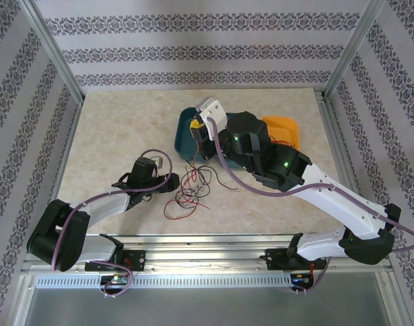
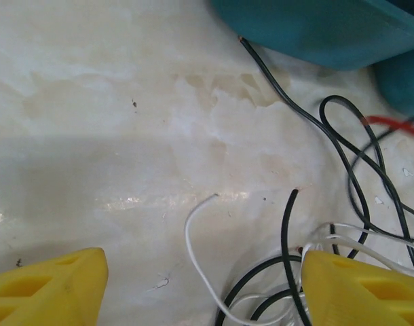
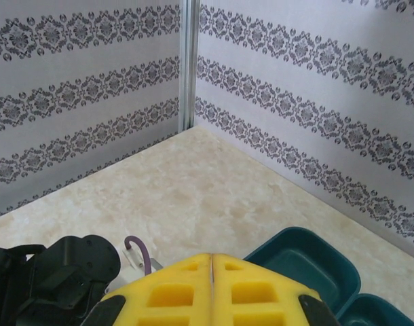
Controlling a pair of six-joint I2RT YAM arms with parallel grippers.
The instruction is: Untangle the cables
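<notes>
The cables point(image 1: 190, 190), thin red, black and white strands, lie in a loose tangle on the table in front of the teal tray point(image 1: 185, 132). My left gripper point(image 1: 167, 185) is low at the tangle's left side. In the left wrist view it point(image 2: 203, 292) stands open. A white cable point(image 2: 197, 255) curves up between its yellow fingers point(image 2: 47, 285), and black cables point(image 2: 286, 231) loop by the right one. A red cable point(image 2: 390, 123) lies farther right. My right gripper point(image 1: 205, 129) hovers above the teal tray, its yellow fingers point(image 3: 254, 292) pressed together on a red cable.
An orange tray point(image 1: 287, 129) sits behind the right arm, next to the teal tray point(image 2: 329, 27). The teal tray's rim point(image 3: 298, 238) lies far below the right gripper. Patterned walls and metal posts point(image 3: 188, 61) enclose the table on three sides.
</notes>
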